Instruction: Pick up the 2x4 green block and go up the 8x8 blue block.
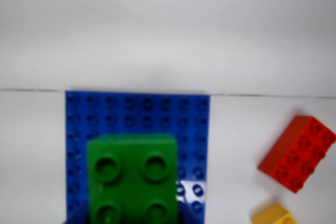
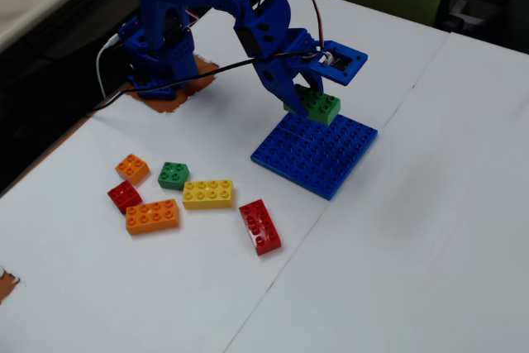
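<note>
The blue robot arm (image 2: 207, 14) leans out over the white table (image 2: 430, 229) from its base near the far left edge, where an orange-brown patch (image 2: 169, 97) sits under it. Its gripper (image 2: 307, 98) holds the 2x4 green block (image 2: 318, 106), with the jaws closed on the block's sides. The green block is right over the far edge of the 8x8 blue block (image 2: 318, 155), and it hangs above the plate without touching it. In the wrist view the green block (image 1: 134, 179) fills the bottom middle, showing four round bumps, and the blue plate (image 1: 136, 111) spreads out behind it on both sides. The blue plate lies flat near the middle of the table, just beside a thin line that runs across the table top. The other bricks lie toward the left front part of the table, well apart from the plate. There is a long red brick (image 2: 259, 226) closest to the plate, then a long yellow brick (image 2: 208, 194), a long orange brick (image 2: 152, 216), a small green brick (image 2: 173, 174), a small red brick (image 2: 124, 196) and a small orange brick (image 2: 132, 168). The wrist view shows the long red brick (image 1: 298, 153) at the right and a bit of the yellow one (image 1: 273, 215) at the bottom right.
</note>
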